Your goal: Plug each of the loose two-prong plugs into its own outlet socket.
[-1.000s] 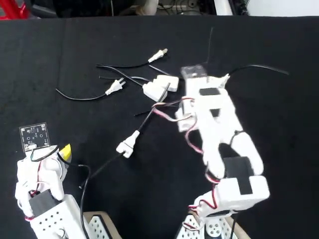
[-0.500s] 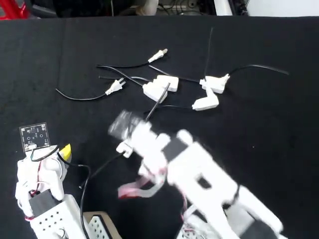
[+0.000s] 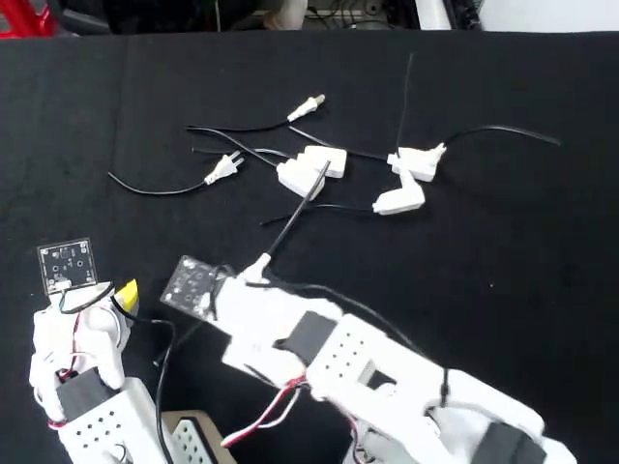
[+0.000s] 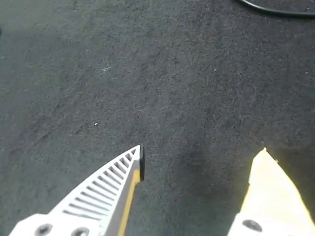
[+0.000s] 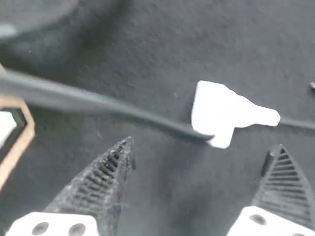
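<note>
A white plug piece (image 5: 227, 115) on a black cord lies on the black cloth just ahead of my right gripper (image 5: 202, 150), which is open with nothing between its dark fingers. From above, that piece (image 3: 257, 266) peeks out beside the right arm (image 3: 319, 353), stretched low across the front of the table. A two-prong plug (image 3: 222, 171) and a second plug (image 3: 308, 104) lie at the back left. White sockets sit at the back middle (image 3: 311, 166) and back right (image 3: 414, 161), with another (image 3: 399, 200) nearby. My left gripper (image 4: 202, 157) is open over bare cloth at the front left.
Thin black cords (image 3: 155, 188) trail from the plugs and sockets across the back of the cloth. One cord (image 4: 275, 10) runs ahead of the left gripper. A small square board (image 3: 66, 263) sits by the left arm (image 3: 82, 338).
The right arm has swung from the sockets at the back middle to the front left, ending over the white plug piece near the centre. The left arm has stayed put.
</note>
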